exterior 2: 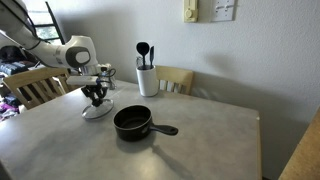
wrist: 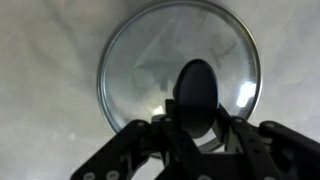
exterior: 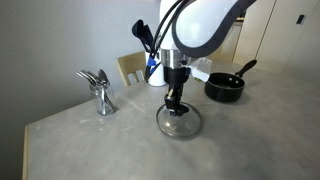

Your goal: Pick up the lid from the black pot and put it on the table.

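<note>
The round glass lid [exterior: 178,122] hangs from my gripper just over the table, apart from the black pot [exterior: 224,88]; it also shows in an exterior view [exterior 2: 97,110]. In the wrist view the lid [wrist: 150,70] takes up the middle of the frame, with its black knob [wrist: 196,85] between my fingers. My gripper [exterior: 177,103] points straight down and is shut on the knob; it shows in both exterior views [exterior 2: 96,98] and the wrist view [wrist: 197,120]. The black pot [exterior 2: 133,123] stands uncovered on the grey table [exterior 2: 200,150], its handle pointing away from the lid.
A white utensil holder [exterior 2: 147,80] with black utensils stands near the far table edge. A clear holder [exterior: 100,92] stands on the table away from the lid. Wooden chairs [exterior 2: 178,78] sit against the table edge.
</note>
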